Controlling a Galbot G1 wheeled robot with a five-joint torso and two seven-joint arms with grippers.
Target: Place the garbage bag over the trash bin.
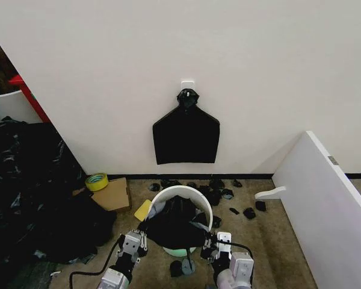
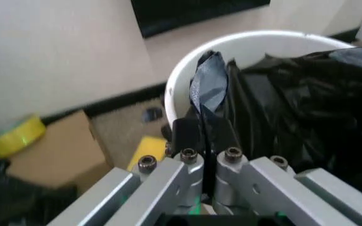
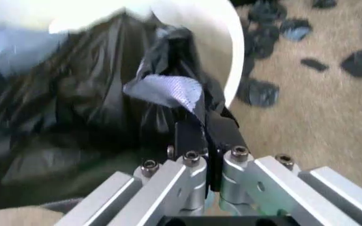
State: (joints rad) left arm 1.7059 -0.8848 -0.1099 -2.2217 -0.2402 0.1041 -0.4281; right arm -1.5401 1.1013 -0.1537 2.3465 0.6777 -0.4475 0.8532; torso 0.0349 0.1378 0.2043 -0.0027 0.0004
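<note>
The cream-white trash bin (image 1: 179, 192) stands on the carpet before me, and the black garbage bag (image 1: 174, 226) is draped into its mouth and over its near rim. My left gripper (image 1: 142, 236) is shut on the bag's left edge beside the bin. In the left wrist view its jaws (image 2: 202, 134) pinch a bunched fold of the garbage bag (image 2: 294, 94) at the bin's rim (image 2: 181, 70). My right gripper (image 1: 215, 239) is shut on the bag's right edge. The right wrist view shows that pinch (image 3: 206, 134) on the garbage bag (image 3: 74, 113) next to the bin wall (image 3: 234, 47).
Another black bag (image 1: 186, 135) hangs from a wall hook behind the bin. Small black scraps (image 1: 231, 198) litter the carpet. A cardboard box (image 1: 111, 195) with a yellow tape roll (image 1: 97, 180) sits at the left, beside a black plastic heap (image 1: 30, 186). A white panel (image 1: 325, 205) leans at the right.
</note>
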